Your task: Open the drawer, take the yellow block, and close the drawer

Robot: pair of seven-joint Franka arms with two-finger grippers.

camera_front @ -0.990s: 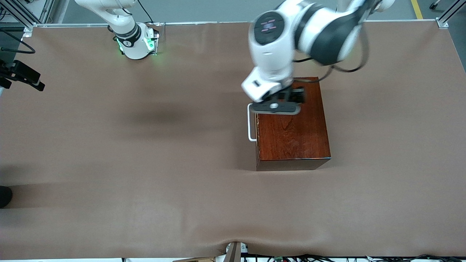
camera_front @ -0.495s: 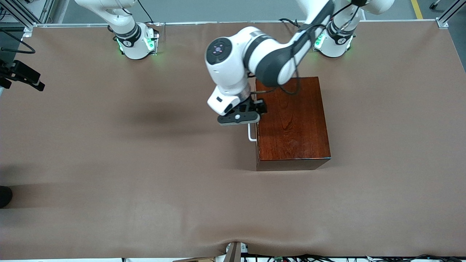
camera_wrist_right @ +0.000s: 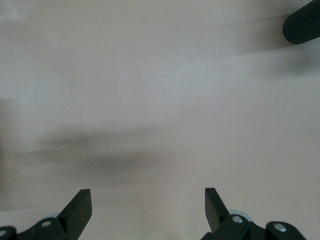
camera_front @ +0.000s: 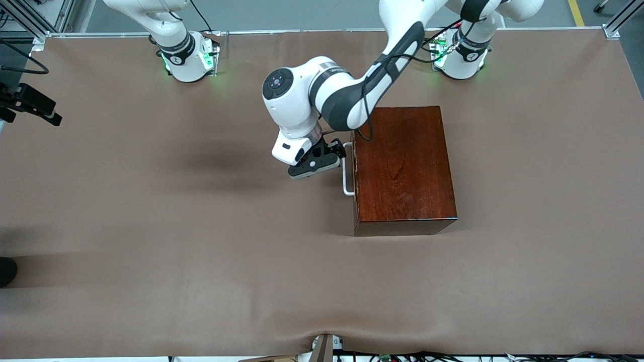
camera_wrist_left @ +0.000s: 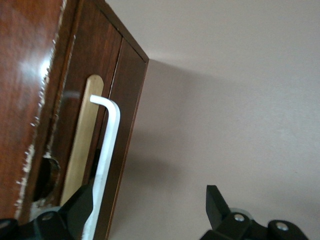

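Drawer (camera_front: 355, 176) is shut, its front flush with the dark reddish-brown wooden box (camera_front: 402, 166) near the middle of the table (camera_front: 151, 226). The front faces the right arm's end of the table, and the white loop handle (camera_front: 346, 171) stands off it. Yellow block is not visible in any view; presumably inside the shut drawer.

Left pincer (camera_front: 314, 162) hangs just beside the handle, on the side away from the box. In the left wrist view its fingers (camera_wrist_left: 80, 207) are spread wide with nothing between them; one finger sits close against the handle (camera_wrist_left: 107, 150), the other over bare table. The bar is not yet between the fingers.

Right pincer (camera_wrist_right: 147, 210) waits over bare table, fingers apart, holding nothing.

Risks from here:
- Closing now would likely catch air or clip the bar with one fingertip, since the pincer is off-centre.
- A shallow hold on the thin, smooth loop could slip off during the pull.
- The box is not pinned down; if the drawer runs stiff, the whole box may slide instead of opening.
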